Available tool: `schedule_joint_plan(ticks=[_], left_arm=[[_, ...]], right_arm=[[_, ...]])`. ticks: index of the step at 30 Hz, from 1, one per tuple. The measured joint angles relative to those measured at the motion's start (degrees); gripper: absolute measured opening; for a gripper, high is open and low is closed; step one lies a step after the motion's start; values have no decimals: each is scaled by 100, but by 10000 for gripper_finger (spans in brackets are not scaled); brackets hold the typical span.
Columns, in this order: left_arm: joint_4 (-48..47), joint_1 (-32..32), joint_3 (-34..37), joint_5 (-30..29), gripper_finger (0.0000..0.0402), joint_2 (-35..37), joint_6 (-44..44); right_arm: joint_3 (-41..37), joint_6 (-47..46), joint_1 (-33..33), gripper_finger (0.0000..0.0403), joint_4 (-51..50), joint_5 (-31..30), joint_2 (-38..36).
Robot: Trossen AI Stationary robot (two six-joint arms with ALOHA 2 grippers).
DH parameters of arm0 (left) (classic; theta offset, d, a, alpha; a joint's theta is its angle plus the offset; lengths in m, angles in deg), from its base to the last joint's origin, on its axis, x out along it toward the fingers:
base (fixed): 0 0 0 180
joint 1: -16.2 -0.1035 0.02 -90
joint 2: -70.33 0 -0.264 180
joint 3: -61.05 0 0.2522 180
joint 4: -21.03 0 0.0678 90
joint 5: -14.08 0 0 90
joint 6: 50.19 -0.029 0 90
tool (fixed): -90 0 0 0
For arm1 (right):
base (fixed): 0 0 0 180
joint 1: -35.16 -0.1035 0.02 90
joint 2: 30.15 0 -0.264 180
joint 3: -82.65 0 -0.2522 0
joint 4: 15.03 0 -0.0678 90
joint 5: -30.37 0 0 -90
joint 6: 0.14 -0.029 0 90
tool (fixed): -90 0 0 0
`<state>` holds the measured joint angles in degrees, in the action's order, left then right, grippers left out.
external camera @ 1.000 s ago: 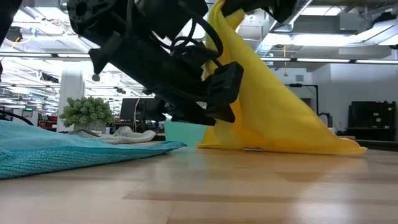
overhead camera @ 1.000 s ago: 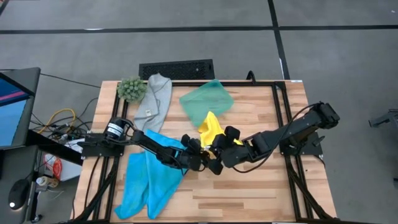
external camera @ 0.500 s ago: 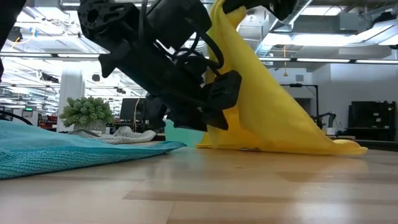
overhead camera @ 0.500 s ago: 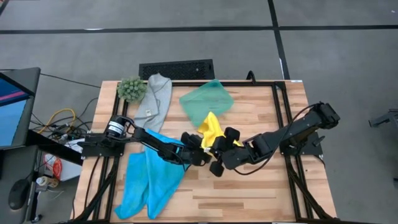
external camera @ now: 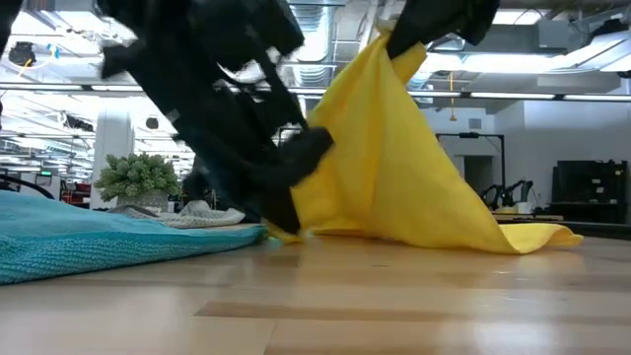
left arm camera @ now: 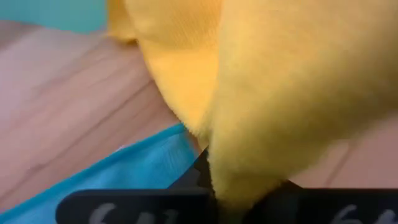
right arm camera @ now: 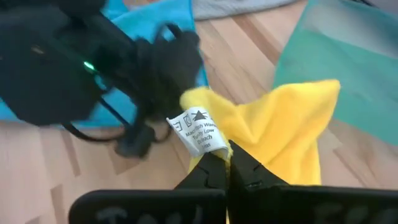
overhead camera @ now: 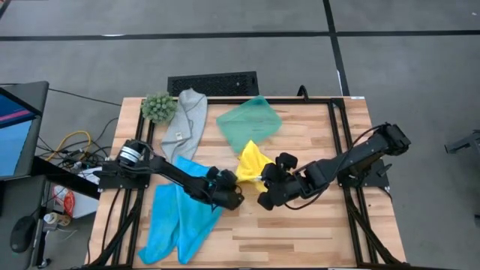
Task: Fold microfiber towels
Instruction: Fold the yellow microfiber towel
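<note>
The soft yellow towel [overhead camera: 252,160] rises in a limp peaked tent from the middle of the wooden table [overhead camera: 315,232], its white tag [right arm camera: 198,134] showing. The right gripper [overhead camera: 264,182] has its jaws clamped on the raised fold. The left gripper [overhead camera: 234,196] has its jaws closed on a low corner beside the plush sky-blue towels [overhead camera: 176,216].

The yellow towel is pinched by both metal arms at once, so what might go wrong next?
Both pincers grip only thin edges of the yellow towel: the right pincer beside its white tag, the left pincer at a low corner. A pull apart could slip either edge free. The left pincer also sits right against the blue towel, so it might drag that along. The cloth's far end drapes towards the green cloth and could snag it.
</note>
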<state>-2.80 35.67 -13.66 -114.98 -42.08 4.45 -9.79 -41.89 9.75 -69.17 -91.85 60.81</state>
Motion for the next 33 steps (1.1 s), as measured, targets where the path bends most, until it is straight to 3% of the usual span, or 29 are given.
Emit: schedule_joint_plan(ticks=[4,9,12,16,18,20,26,33], left_arm=[[-664,270,-2,-353,0,617,187],[-1124,529,-2,-319,0,1485,-170],[-1314,553,-2,287,0,2012,-519],[-1531,445,-4,1712,0,2752,-1137],[-1665,341,-4,2307,0,3119,-1300],[-1809,208,-4,2519,0,3488,-1374],[-2582,-480,-449,2257,0,4200,-1739],[-3075,-1607,-1563,2299,0,3911,-3269]], right_arm=[[0,-109,-208,8,-28,2,-6],[184,-182,-529,8,-239,-19,-114],[427,-179,-730,8,-341,-186,-199],[850,-197,-957,8,-999,-608,-355],[1048,-292,-995,8,-1379,-806,-443],[1188,-398,-998,6,-1789,-1012,-535],[1300,-468,-713,4,-2428,-1470,-743],[1301,232,243,4,-2895,-1773,-793]])
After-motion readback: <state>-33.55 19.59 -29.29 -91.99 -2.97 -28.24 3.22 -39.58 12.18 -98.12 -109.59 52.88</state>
